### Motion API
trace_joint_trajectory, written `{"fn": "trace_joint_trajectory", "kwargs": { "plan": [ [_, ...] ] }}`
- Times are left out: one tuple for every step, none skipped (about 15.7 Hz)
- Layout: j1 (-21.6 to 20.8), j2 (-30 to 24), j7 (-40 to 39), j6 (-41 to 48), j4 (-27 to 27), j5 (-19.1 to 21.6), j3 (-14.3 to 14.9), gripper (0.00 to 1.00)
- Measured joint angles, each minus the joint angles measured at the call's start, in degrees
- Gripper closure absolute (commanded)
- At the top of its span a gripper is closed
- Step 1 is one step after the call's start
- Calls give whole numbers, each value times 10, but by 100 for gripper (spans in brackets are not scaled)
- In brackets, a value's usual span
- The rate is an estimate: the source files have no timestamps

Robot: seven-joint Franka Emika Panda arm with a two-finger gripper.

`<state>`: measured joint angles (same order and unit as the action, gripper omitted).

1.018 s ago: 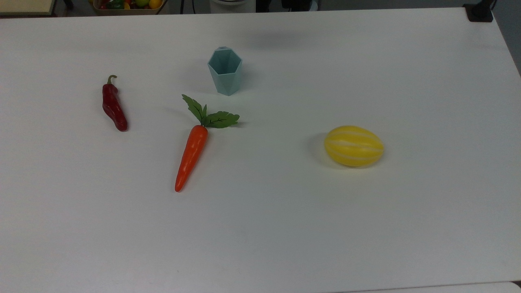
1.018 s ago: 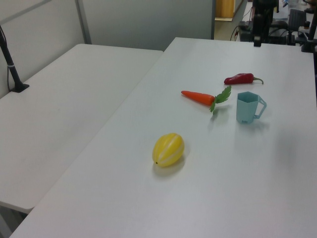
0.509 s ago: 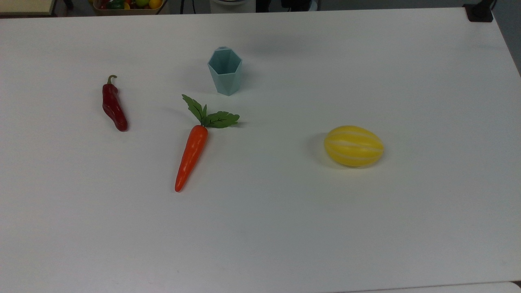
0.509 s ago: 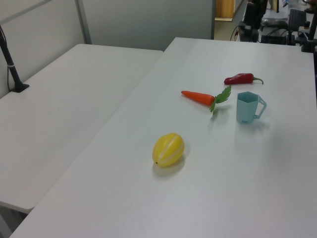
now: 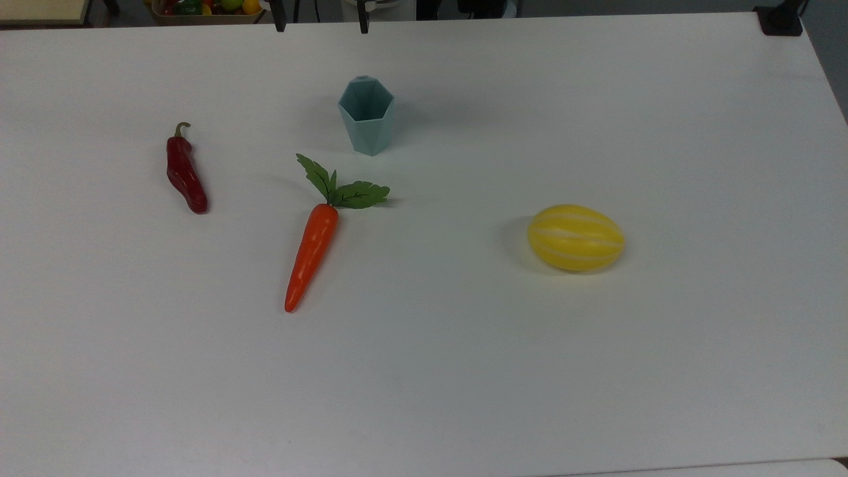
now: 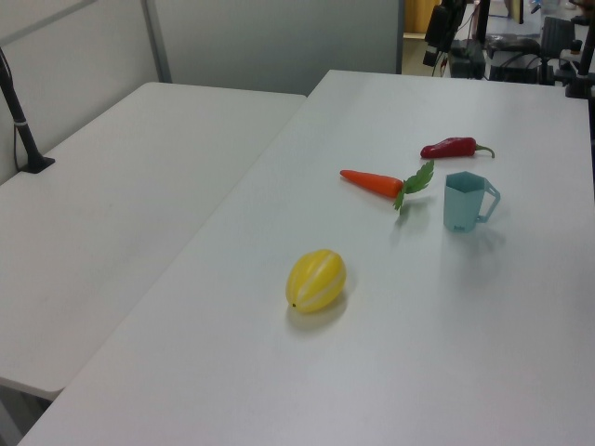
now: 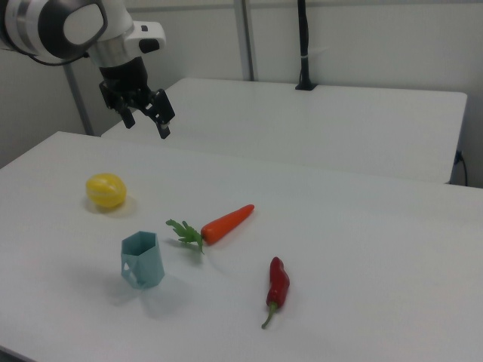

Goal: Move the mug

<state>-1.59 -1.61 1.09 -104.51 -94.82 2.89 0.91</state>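
The pincer [image 7: 145,119] hangs in the air above the white table [image 7: 362,249], well apart from every thing on it, and its two fingers [image 7: 163,126] are spread, grasping nothing. In the top view the finger tips [image 5: 363,26] show at the upper edge, at 12 o'clock from the mug [image 5: 366,115].

The mug, pale teal with faceted walls, stands upright on the table with its mouth up. In the top view the carrot [image 5: 311,255] lies at 7 o'clock from the mug, its green leaves [image 5: 344,187] pointing toward the mug but not touching it. The red chili pepper [image 5: 185,171] lies at 8 o'clock from the mug, and the yellow melon [image 5: 576,237] at 4 o'clock, well apart.
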Motion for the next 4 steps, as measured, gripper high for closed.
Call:
{"fn": "trace_joint_trajectory", "kwargs": {
  "plan": [
    [0, 2, 0, 0, 2, 0, 0, 0],
    [0, 2, 0, 1, 3, 0, 0, 0],
    [0, 2, 0, 1, 3, 0, 0, 0],
    [0, 2, 0, 1, 4, 0, 0, 0]
  ]
}}
